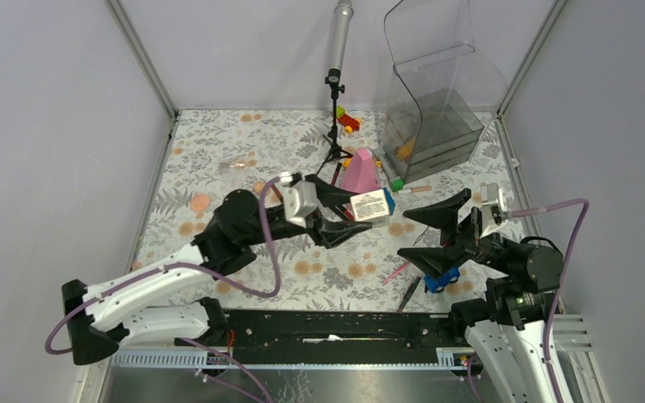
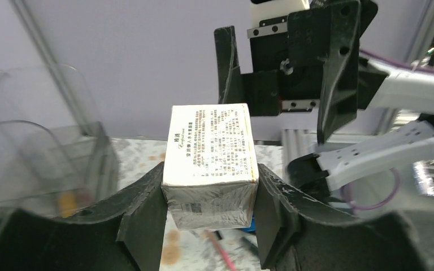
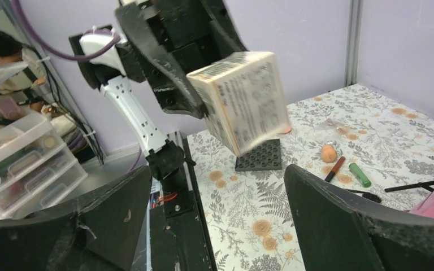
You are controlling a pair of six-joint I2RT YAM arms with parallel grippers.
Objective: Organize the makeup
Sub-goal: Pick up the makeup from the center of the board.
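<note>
the left arm (image 1: 147, 285) reaches from the near left to the middle of the bench (image 1: 218, 168), wrist turned to the right. its jaws are clamped on the sides of a white printed box (image 1: 372, 205), which is held in the air just near of the pink cone (image 1: 359, 172). the right arm (image 1: 512, 260) is bent at the near right, its jaws wide apart and empty, pointing left toward the box. a pink pencil (image 1: 396, 270) and a black pencil (image 1: 409, 294) lie on the bench beneath the right jaws.

High rear overview, two close wrist views (white box (image 2: 210, 164) shared)
</note>
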